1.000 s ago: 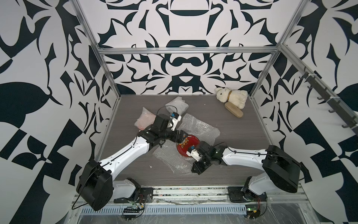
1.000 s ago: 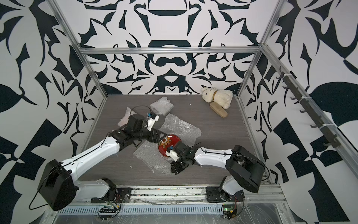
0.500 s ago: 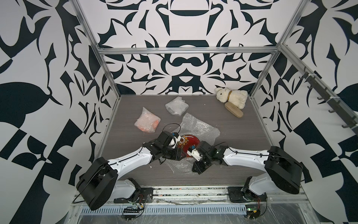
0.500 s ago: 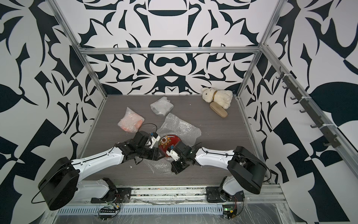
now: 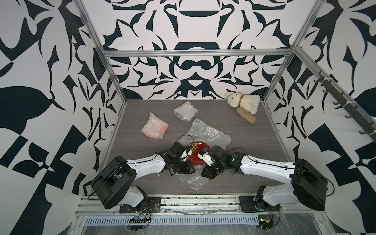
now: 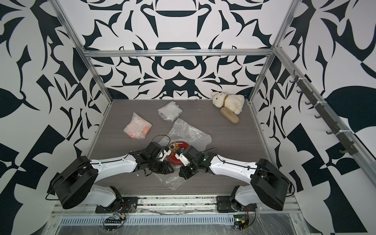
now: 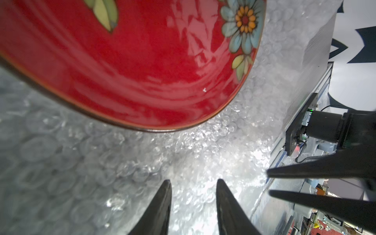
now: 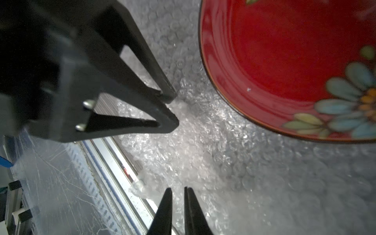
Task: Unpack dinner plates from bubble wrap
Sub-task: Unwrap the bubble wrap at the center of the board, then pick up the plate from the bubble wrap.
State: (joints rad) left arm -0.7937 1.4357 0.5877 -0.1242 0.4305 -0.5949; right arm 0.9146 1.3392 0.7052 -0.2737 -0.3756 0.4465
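Note:
A dark red dinner plate (image 5: 197, 156) (image 6: 177, 152) (image 7: 142, 67) (image 8: 284, 57) with painted flowers lies bare on an opened sheet of bubble wrap (image 5: 207, 132) (image 6: 189, 132) (image 7: 81, 162) (image 8: 234, 162). On the plate's near-left side my left gripper (image 5: 188, 169) (image 6: 165, 168) (image 7: 194, 181) (image 8: 176, 109) is part open, its tips just over the wrap. My right gripper (image 5: 205, 175) (image 6: 183, 173) (image 8: 178, 189) (image 7: 269, 183) sits low at the sheet's near edge, its fingers a narrow slit apart. Two other wrapped bundles, one orange (image 5: 154, 129) (image 6: 137, 128) and one pale (image 5: 185, 111) (image 6: 169, 111), lie farther back.
A white plush rabbit (image 5: 243, 101) and a tan wooden brush (image 5: 245, 118) lie in the far right corner. The metal front rail (image 8: 114, 162) runs just beyond the wrap's near edge. Patterned walls close in three sides.
My left arm swung from beyond the plate to its near-left side and its jaws narrowed, down just over the wrap. The right fingers parted slightly; that arm barely moved.

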